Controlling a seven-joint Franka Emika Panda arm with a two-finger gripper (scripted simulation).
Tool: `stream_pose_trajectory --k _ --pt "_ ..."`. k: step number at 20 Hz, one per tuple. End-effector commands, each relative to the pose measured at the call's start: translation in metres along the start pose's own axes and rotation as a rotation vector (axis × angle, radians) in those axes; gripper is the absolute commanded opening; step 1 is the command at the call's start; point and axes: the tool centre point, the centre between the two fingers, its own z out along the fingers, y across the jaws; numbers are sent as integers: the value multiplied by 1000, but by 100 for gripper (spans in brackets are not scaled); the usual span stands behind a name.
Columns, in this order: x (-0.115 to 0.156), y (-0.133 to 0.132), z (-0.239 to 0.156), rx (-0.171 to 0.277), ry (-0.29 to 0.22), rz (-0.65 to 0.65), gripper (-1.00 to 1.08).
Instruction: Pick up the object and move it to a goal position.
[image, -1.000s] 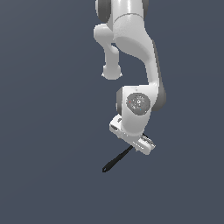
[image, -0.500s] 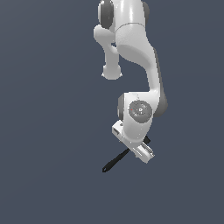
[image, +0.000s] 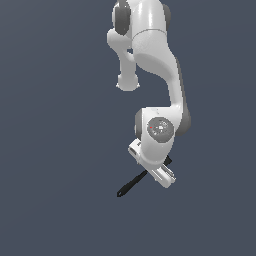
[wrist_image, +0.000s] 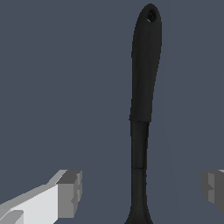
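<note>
In the exterior view the black tool (image: 131, 184) lies on the flat grey floor (image: 55, 150), its handle end sticking out from under the claw (image: 159, 170) toward the exterior view's left. The rest of the shaft runs back beneath the white hand, and a small dark bit shows past the hand on the exterior view's right; whether that is the tool's head cannot be told. The arm (image: 150, 55) rises above the claw, and its round white wrist joint sits directly over the hand, covering the middle of the tool from this camera. Nothing else lies on the floor around the claw, and only the robot's own hand blocks the sight of the tool.

In the wrist view, going across: one pale finger (wrist_image: 65, 194) sits at one side, well apart from the tool. Then comes bare floor (wrist_image: 52, 65). Then the tool (wrist_image: 142, 100) runs lengthwise between the fingers, its thick grip ending in a rounded tip with a small hanging hole (wrist_image: 151, 16), its thinner neck widening just at the picture's edge where the head begins. Beyond it the other finger (wrist_image: 213, 186) shows only as a grey pad at the border, also clear of the tool.

The claw (wrist_image: 141, 190) is spread wide, straddling the neck of the tool, with floor visible on both sides of the shaft and neither pad touching it
</note>
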Motion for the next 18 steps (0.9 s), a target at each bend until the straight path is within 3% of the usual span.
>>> stream_pose_trajectory --k 1,8,14,15,18 --pt "0 0 7 -1 -1 1 100" --pt "-1 1 43 -1 0 4 100" --pt "0 0 47 -1 0 5 100" --pt "0 0 47 -1 0 5 -100" --pt "0 0 47 -1 0 5 -100"
